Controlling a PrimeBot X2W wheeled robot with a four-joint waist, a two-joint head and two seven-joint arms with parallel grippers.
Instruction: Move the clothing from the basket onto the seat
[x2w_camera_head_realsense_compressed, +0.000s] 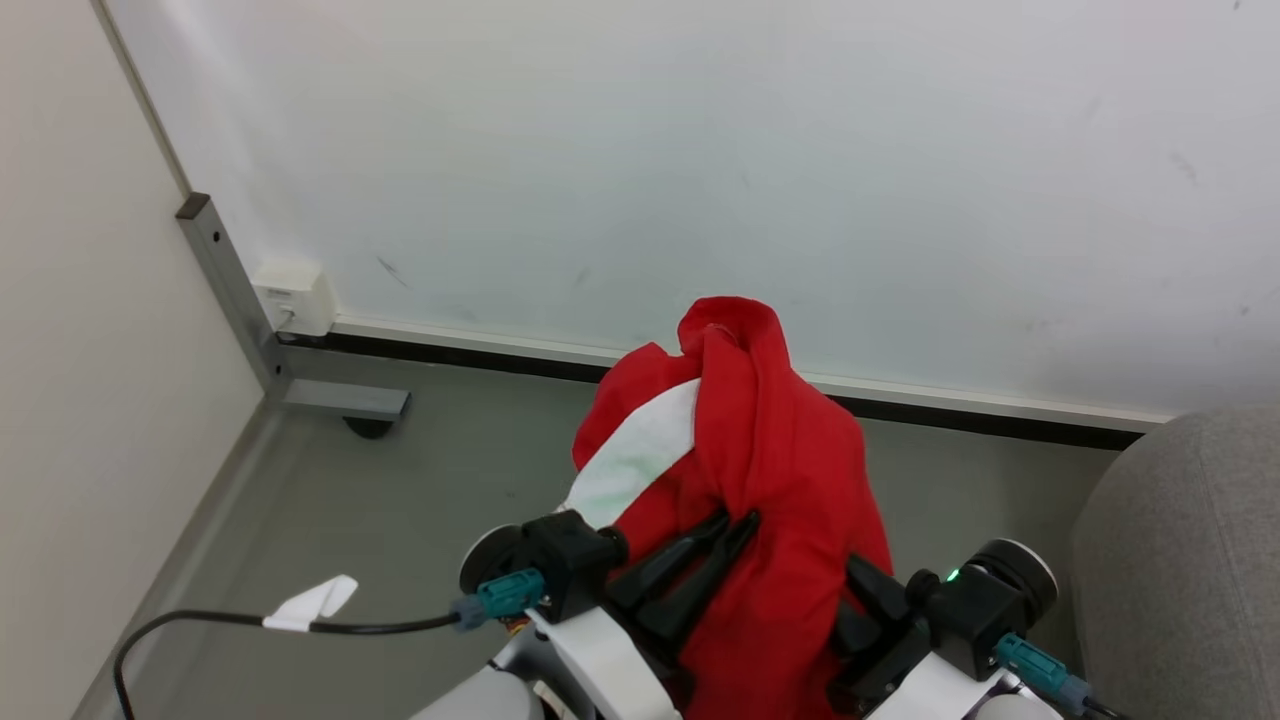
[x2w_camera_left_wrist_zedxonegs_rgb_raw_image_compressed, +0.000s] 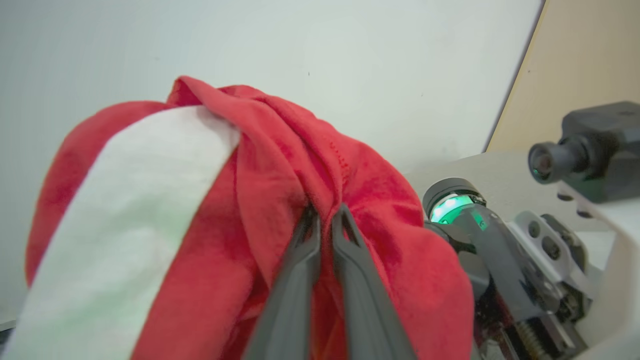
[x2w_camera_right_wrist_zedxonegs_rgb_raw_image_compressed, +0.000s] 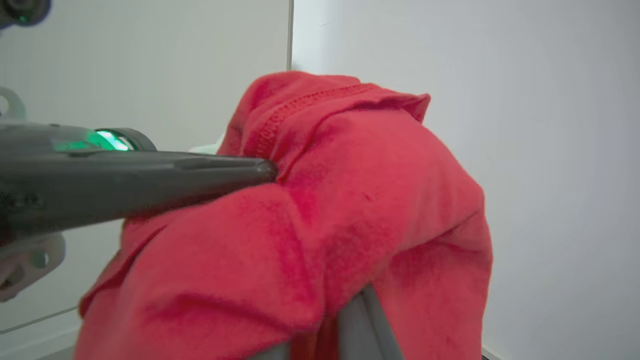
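Found the bright red soft fabric garment with a white trim band bunched and held up in the air, well above the dull grey floor and in front of the pale white wall. Noted the left gripper, two long dark fingers nearly together, pinching a fold of the red cloth near its top. Saw the same fingers in the right wrist view, coming in from the side with the tip pressed against a stitched hem. Saw the right gripper closed on the cloth: partly buried under the drape, one grey finger poking up beneath the cloth.

Placed the large light grey upholstered seat at the robot's right, near the right arm and apart from the garment. Further out, spotted a grey metal post with a foot, a small white socket box at the wall's base, and a black cable with a white tag running in from the left to the left wrist.

Judged the task about midway: garment lifted and, going by its height, out of the white plastic basket. Left to do: carrying across to the right, lowering onto the seat, letting go. Reckoned the loose hanging folds likely to trail or snag on the way.
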